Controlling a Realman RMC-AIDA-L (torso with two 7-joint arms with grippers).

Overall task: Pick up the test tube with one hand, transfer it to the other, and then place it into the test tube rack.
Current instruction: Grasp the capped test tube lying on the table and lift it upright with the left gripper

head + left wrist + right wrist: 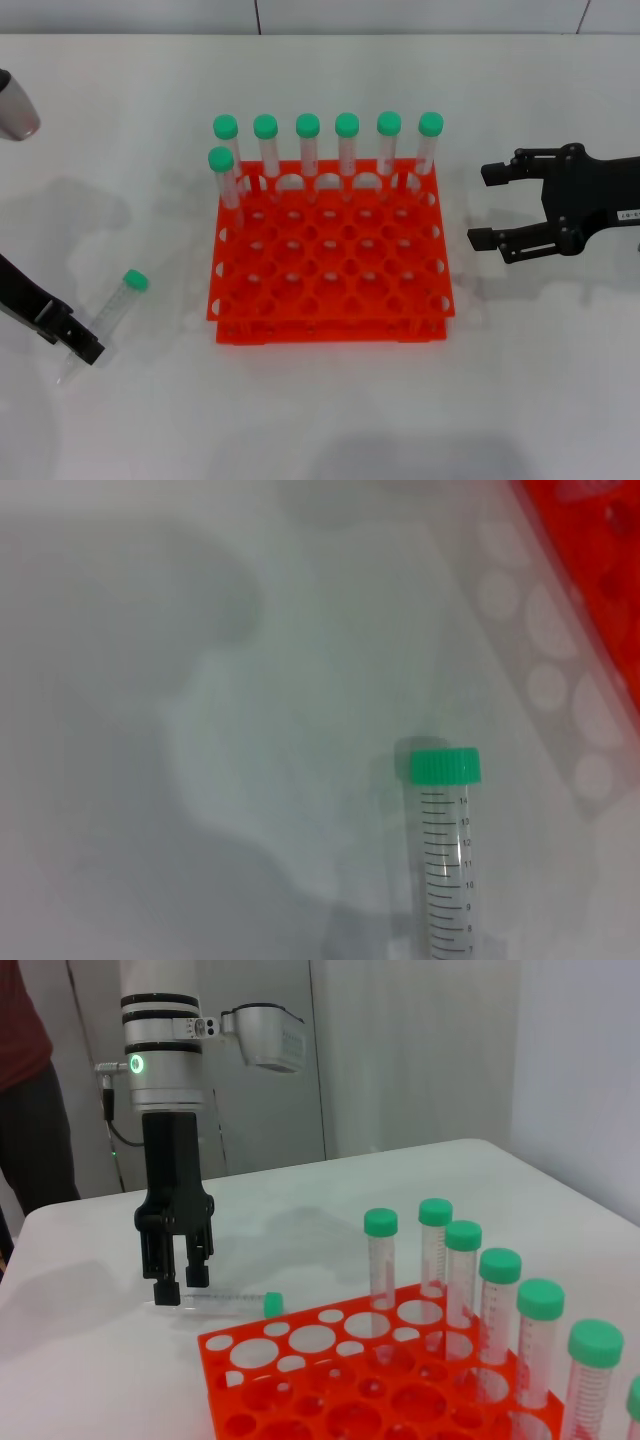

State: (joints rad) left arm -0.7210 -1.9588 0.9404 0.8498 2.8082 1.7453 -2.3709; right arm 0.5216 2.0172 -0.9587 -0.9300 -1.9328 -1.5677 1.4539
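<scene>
The test tube point(112, 308) lies on the white table left of the test tube rack point(330, 322), its green cap pointing to the rack. The left wrist view shows its cap end point(446, 840) resting on the table. My left gripper point(85, 345) is down at the tube's lower, tapered part. Seen from the right wrist view, the left gripper point(182, 1290) has its fingers part open, not closed on the tube point(225, 1302). To the right of the rack my right gripper point(482, 206) hovers open, holding nothing.
Several green-capped tubes point(347, 145) stand upright in the rack's back row, and one more point(224, 175) stands in the second row at the left. The other holes are free. A person point(30, 1090) stands beyond the table's left edge.
</scene>
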